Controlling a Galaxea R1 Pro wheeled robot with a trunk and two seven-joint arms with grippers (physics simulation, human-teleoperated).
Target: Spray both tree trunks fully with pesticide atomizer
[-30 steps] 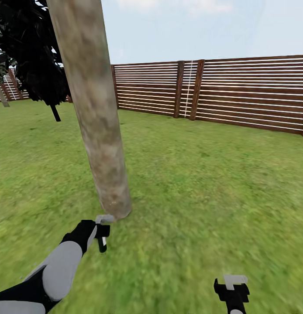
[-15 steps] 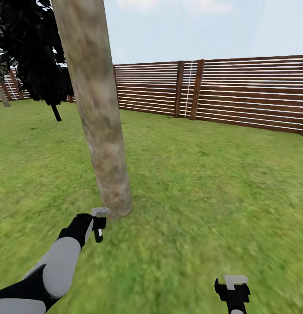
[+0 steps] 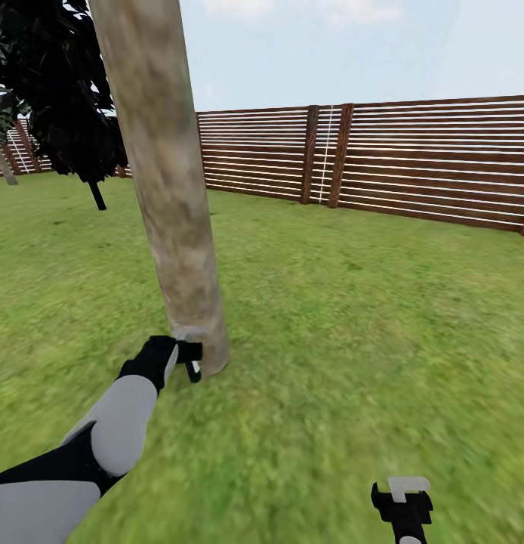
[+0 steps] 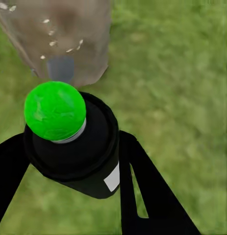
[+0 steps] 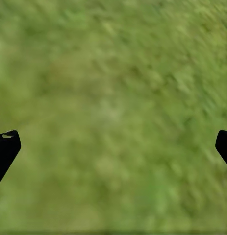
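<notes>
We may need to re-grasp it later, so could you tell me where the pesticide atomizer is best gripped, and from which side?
Grip the pesticide atomizer around its round black body, below the green cap, fingers on opposite sides, as the left gripper holds it now. That probably leaves the top free to point at the tree trunk.

This is a fenced garden out of doors: a wide green lawn [image 3: 352, 317], a brown slatted wooden fence [image 3: 413, 162], a mottled tree trunk [image 3: 167, 189], dark foliage [image 3: 54, 98], and pale sky [image 3: 352, 49] overhead.

Tree trunk [image 3: 167, 189] top cut off; atomizer [image 4: 69, 142] base hidden.
</notes>
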